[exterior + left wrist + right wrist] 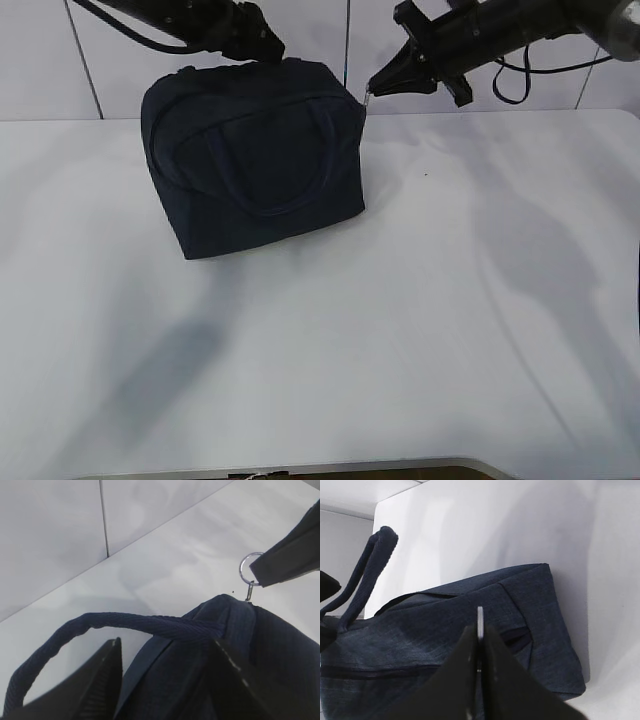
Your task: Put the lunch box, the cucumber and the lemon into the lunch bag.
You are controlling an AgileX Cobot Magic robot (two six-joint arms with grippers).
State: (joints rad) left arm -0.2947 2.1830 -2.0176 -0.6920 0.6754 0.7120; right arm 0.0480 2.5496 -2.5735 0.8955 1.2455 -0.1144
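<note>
The dark navy lunch bag (250, 160) stands at the back left of the white table, its zipper closed along the top. My right gripper (370, 90) is shut on the metal ring pull (480, 616) at the bag's right top corner. The ring (248, 569) and the right fingertips (290, 555) also show in the left wrist view. My left gripper (262, 45) is at the bag's rear top, and its fingers (112, 680) are part open around a loop handle (100, 622), holding nothing yet. The lunch box, the cucumber and the lemon are hidden or out of view.
The white table (420, 330) stretches in front of and to the right of the bag. A white panelled wall (60, 60) rises right behind the bag. The table's front edge (380, 468) is at the bottom.
</note>
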